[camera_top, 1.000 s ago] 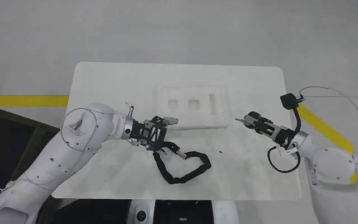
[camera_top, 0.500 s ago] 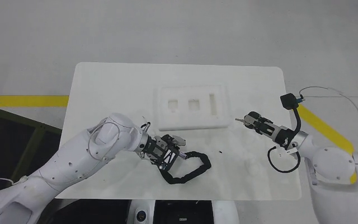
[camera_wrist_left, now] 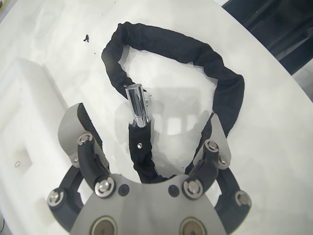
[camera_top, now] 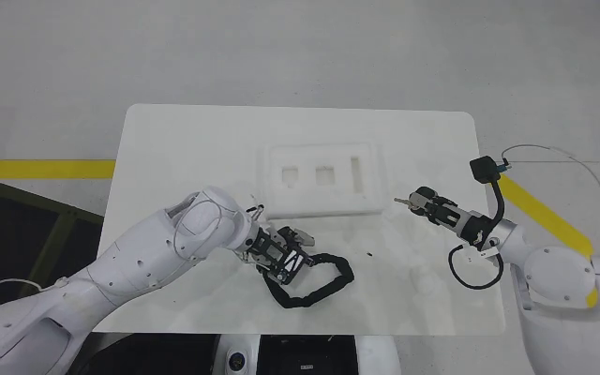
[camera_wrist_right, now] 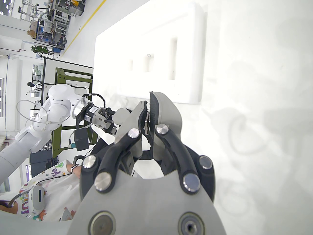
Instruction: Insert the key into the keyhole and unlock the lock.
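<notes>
A black fabric-sleeved chain lock (camera_top: 323,286) lies looped near the table's front; its silver lock cylinder (camera_wrist_left: 135,106) points away from the wrist. My left gripper (camera_wrist_left: 146,123) is open and low over the table, one finger on either side of the cylinder end and sleeve, touching neither. In the top view the left gripper (camera_top: 295,251) covers that end of the chain. My right gripper (camera_top: 417,199) hovers at the table's right, shut on a small metal key (camera_top: 403,200) whose tip points toward the foam tray. The pads (camera_wrist_right: 152,110) are pinched on the key (camera_wrist_right: 146,122).
A white foam tray (camera_top: 323,202) with three cut-outs sits mid-table, just behind the chain and to the left of the key. A small dark speck (camera_top: 372,253) lies between the two arms. Bare table lies between the chain and the right gripper.
My left arm has swung forward and to the right, bringing its open gripper down over the lock's cylinder end. The chain has barely shifted. The right arm and key have stayed still.
</notes>
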`<state>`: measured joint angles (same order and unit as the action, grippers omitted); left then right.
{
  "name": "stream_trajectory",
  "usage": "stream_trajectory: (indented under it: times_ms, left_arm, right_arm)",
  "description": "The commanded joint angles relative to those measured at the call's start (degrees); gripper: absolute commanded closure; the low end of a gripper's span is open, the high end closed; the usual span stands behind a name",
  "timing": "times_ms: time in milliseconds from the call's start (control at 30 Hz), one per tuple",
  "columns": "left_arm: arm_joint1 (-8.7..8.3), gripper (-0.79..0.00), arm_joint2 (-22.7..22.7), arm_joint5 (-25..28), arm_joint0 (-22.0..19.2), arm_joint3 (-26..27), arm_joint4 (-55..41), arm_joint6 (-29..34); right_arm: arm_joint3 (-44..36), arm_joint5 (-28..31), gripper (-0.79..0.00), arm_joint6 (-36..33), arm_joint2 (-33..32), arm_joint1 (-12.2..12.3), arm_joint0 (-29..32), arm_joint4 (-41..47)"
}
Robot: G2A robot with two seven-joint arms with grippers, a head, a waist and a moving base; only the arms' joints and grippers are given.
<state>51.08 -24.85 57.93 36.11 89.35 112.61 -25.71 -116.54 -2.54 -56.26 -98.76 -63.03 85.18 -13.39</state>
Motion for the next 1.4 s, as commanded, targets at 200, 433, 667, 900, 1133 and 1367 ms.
stream_trajectory:
  times_ms: [200, 433, 667, 900, 1133, 1367]
  left_arm:
    - [1.86, -0.573, 1.2, -0.38, -0.95, -2.41, -0.99, -0.28]
    - [3.16, -0.416, 1.99, -0.23, -1.58, -4.78, -1.03, 0.55]
    - [3.85, -0.348, 1.91, -0.52, -1.57, -6.42, -1.31, 1.42]
    - [4.31, -0.283, 1.8, -0.27, -1.59, -6.86, -1.18, 2.02]
    - [5.05, 0.0, 1.73, -0.1, -1.66, -7.64, -1.87, 2.8]
    - [5.27, 0.0, -0.22, -0.65, -1.17, -8.25, -5.94, 1.56]
  right_arm:
    - [0.0, 0.0, 0.0, 0.0, 0.0, 0.0, 0.0, 0.0]
    - [0.0, 0.0, 0.0, 0.0, 0.0, 0.0, 0.0, 0.0]
    - [0.0, 0.0, 0.0, 0.0, 0.0, 0.0, 0.0, 0.0]
    - [0.0, 0.0, 0.0, 0.0, 0.0, 0.0, 0.0, 0.0]
    - [0.0, 0.0, 0.0, 0.0, 0.0, 0.0, 0.0, 0.0]
    - [0.0, 0.0, 0.0, 0.0, 0.0, 0.0, 0.0, 0.0]
